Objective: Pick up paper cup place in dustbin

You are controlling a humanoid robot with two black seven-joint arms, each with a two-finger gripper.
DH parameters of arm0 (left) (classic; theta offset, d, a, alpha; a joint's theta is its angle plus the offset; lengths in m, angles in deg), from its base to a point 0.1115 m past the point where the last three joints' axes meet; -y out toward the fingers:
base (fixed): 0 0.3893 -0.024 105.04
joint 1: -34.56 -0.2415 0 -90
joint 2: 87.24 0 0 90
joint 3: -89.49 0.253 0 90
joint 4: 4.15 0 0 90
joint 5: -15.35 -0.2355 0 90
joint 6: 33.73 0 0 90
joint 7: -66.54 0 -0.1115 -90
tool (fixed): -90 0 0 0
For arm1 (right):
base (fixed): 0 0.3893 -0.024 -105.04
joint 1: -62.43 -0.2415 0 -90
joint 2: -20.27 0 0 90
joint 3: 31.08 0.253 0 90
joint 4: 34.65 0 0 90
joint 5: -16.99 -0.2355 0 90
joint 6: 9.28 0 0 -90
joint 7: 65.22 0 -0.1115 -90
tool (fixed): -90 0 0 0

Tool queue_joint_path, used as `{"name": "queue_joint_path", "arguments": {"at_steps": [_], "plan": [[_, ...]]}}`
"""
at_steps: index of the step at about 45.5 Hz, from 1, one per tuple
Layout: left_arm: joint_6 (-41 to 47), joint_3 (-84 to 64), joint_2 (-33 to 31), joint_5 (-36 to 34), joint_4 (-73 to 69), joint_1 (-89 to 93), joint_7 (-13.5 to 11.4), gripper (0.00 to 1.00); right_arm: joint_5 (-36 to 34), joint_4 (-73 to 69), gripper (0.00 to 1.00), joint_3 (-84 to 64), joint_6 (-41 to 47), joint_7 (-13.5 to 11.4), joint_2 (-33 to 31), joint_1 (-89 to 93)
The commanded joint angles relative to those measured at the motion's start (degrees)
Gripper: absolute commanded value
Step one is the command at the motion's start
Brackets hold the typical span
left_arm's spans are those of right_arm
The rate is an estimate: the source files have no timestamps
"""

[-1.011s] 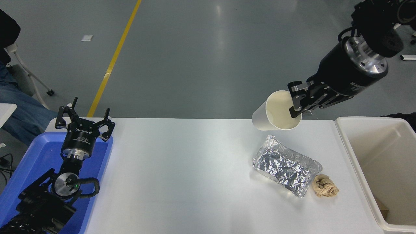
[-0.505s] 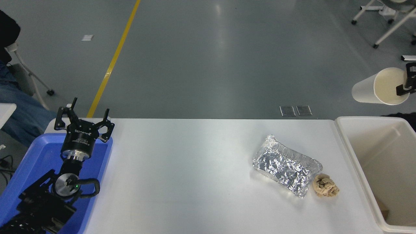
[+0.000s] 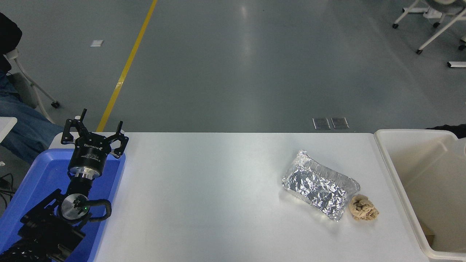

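The paper cup is partly in view at the right edge of the head view. The dustbin (image 3: pixel 398 174), a large cream-white tub with deep sides, stands at the table's right end and runs past the picture's right edge. My right arm and its gripper are outside the picture. My left gripper (image 3: pixel 94 133) is parked at the lower left over the blue tray, fingers spread open and holding nothing.
A crumpled foil container (image 3: pixel 319 185) lies on the white table (image 3: pixel 204 196) right of centre, with a crumpled brown paper ball (image 3: pixel 363 207) just beside it. A blue tray (image 3: pixel 40 182) sits under my left arm. A person's leg (image 3: pixel 25 123) shows at the far left.
My right gripper carried the paper cup rightward from above the foil container, past the dustbin's far corner, and has now left the picture at the right edge, where part of the cup still shows. The left arm has not moved.
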Motion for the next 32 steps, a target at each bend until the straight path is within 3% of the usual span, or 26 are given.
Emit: {"name": "queue_joint_path", "arguments": {"at_steps": [1,17,20,21,22,24,32], "plan": [[0.0,0.0,0.0,0.03,-0.05,0.02,-0.01,1.0,-6.62,19.03,0.0,13.0,-5.53,0.16,12.0,25.56],[0.0,0.0,0.0,0.03,0.04,0.02,-0.01,1.0,-8.47,19.65,0.0,14.94,-14.15,-0.37,17.9,33.31],[0.0,0.0,0.0,0.03,-0.05,0.02,-0.01,1.0,-8.47,19.65,0.07,14.94,-14.67,-0.37,17.9,33.39],[0.0,0.0,0.0,0.03,0.04,0.02,-0.01,1.0,-8.47,19.57,0.14,14.94,-14.76,-0.37,17.81,33.39],[0.0,0.0,0.0,0.03,0.04,0.02,-0.01,1.0,-8.47,19.48,0.3,14.94,-14.76,-0.37,17.73,33.31],[0.0,0.0,0.0,0.03,-0.05,0.02,-0.01,1.0,-8.47,19.39,1.0,15.11,-14.68,-0.28,17.55,33.04],[0.0,0.0,0.0,-0.05,-0.05,0.11,-0.01,1.0,-6.89,13.61,1.0,13.36,-13.97,-0.02,17.03,28.31]]}}
